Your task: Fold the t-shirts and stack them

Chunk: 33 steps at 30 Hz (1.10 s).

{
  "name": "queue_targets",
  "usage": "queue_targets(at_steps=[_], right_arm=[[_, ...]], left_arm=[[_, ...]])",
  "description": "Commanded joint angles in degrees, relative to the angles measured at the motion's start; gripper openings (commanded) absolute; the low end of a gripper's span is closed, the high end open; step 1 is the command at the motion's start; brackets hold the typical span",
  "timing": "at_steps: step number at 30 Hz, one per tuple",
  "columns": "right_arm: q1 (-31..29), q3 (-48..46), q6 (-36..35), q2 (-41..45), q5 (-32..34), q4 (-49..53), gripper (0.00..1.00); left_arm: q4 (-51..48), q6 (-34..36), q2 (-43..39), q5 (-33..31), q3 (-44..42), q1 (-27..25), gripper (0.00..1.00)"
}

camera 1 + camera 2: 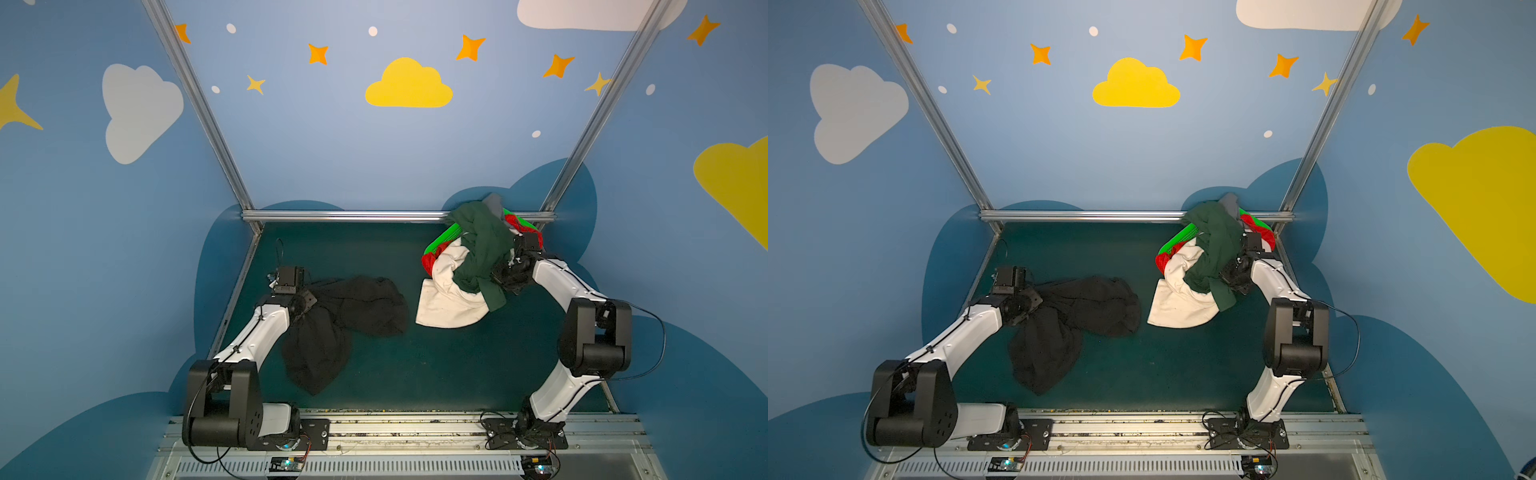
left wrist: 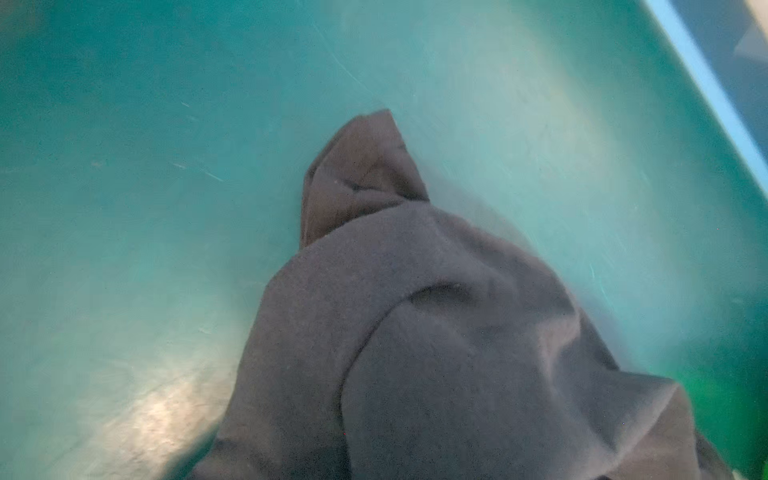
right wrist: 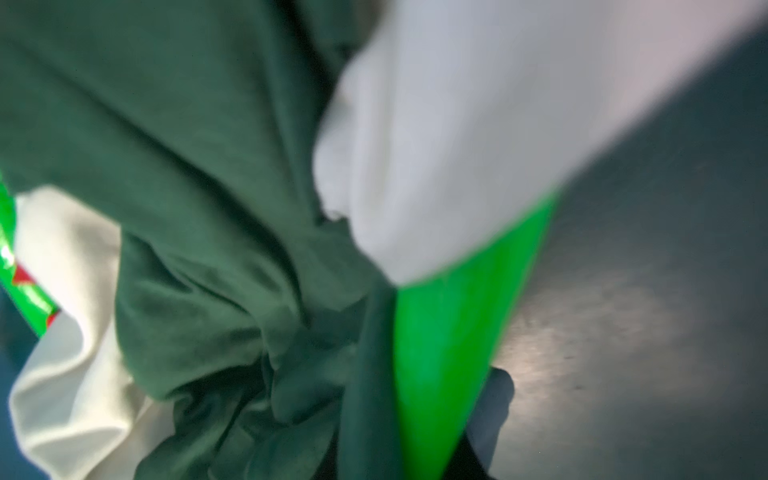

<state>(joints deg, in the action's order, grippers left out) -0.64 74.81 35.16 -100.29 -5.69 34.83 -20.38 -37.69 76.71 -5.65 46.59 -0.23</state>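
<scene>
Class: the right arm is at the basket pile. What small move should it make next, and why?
Probably raise the right gripper slightly, to check that it has the green shirt alone. It is buried in that shirt's folds, which drape over the white shirt and the basket rim.

black t-shirt (image 1: 353, 307): crumpled, left | dark green t-shirt (image 1: 482, 245): atop white t-shirt (image 1: 444, 299), right

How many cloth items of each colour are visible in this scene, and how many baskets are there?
black t-shirt: 1
dark green t-shirt: 1
white t-shirt: 1
red cloth: 1 (two patches show, counted as one piece)
grey cloth: 1 (only a small part shows)
green basket: 1
Total: 6
</scene>
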Motion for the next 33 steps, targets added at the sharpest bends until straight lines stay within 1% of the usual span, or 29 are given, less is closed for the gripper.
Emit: queue_targets(at_steps=[1,2,3,4,5,6,7,8,9,10,11,12,13,15,17,20,21,22,25,29,33], right_arm=[[2.5,-0.4,-11.3,3.0,12.0,6.2,0.0],[3.6,0.2,-12.3,3.1,11.6,7.0,0.02],[4.6,1.2,-13.6,3.1,10.7,7.8,0.14],[5.2,2.3,-14.2,3.2,10.3,8.5,0.16],[5.5,3.3,-14.9,3.1,9.9,8.8,0.16],[5.6,4.7,-15.7,2.7,9.9,9.5,0.22],[5.4,6.7,-16.5,2.0,10.4,10.8,0.37],[5.3,8.7,-16.7,1.3,12.2,12.4,0.49],[4.8,10.9,-17.1,0.5,14.9,14.5,0.44],[4.3,12.7,-17.7,0.2,17.3,15.7,0.45],[3.4,13.7,-18.4,0.3,18.5,16.4,0.52],[2.3,14.4,-18.5,0.8,19.7,16.9,0.7],[1.3,14.4,-18.3,1.5,20.7,16.9,0.8],[-1.4,13.9,-17.2,3.7,20.9,16.7,0.81],[-4.7,12.8,-16.1,5.7,18.7,15.5,0.84],[-8.7,11.2,-13.3,6.6,10.0,12.0,0.84],[-10.1,11.1,-12.0,6.1,8.1,10.8,0.84],[-11.3,11.3,-11.3,5.2,7.1,9.9,0.85],[-14.6,15.2,-10.3,-0.2,6.9,10.0,0.85],[-16.7,22.1,-9.6,-8.9,4.5,11.0,0.88],[-18.7,29.4,-10.3,-16.1,4.9,13.0,0.88]], left_arm=[[0.7,0.0,-1.8,-3.6,-0.7,2.2,0.04],[1.0,-0.1,-1.9,-3.7,-0.8,2.8,0.04],[1.4,-0.2,-2.0,-3.3,-0.9,3.4,0.04],[1.9,-0.1,-2.1,-2.7,-0.9,3.6,0.04],[2.3,0.0,-2.0,-2.3,-0.8,3.6,0.04],[2.4,-0.2,-1.8,-1.5,-0.7,3.6,0.04],[2.6,-0.4,-1.5,-0.8,-0.6,3.5,0.04],[2.7,-0.3,-1.2,0.0,-0.6,3.6,0.04],[2.8,-0.3,-1.0,0.7,-0.6,3.7,0.04],[2.7,-0.1,-0.9,1.2,-0.6,3.6,0.04],[2.4,-0.1,-0.9,1.4,-0.7,3.6,0.04],[2.3,0.1,-1.2,1.4,-0.8,3.5,0.04],[2.3,0.1,-1.5,1.2,-1.2,3.5,0.04],[3.0,0.2,-2.5,0.9,-2.3,3.2,0.04],[3.7,0.4,-3.6,1.6,-3.3,3.0,0.04],[4.0,0.4,-4.4,2.8,-4.0,2.5,0.04],[4.1,0.3,-4.7,3.1,-4.1,2.1,0.04],[4.2,0.3,-4.8,3.3,-4.2,1.8,0.04],[4.6,0.3,-4.7,3.8,-4.4,0.7,0.04],[4.8,0.5,-4.2,4.1,-4.2,-0.8,0.04],[5.2,0.3,-3.2,4.2,-4.3,-2.3,0.04]])
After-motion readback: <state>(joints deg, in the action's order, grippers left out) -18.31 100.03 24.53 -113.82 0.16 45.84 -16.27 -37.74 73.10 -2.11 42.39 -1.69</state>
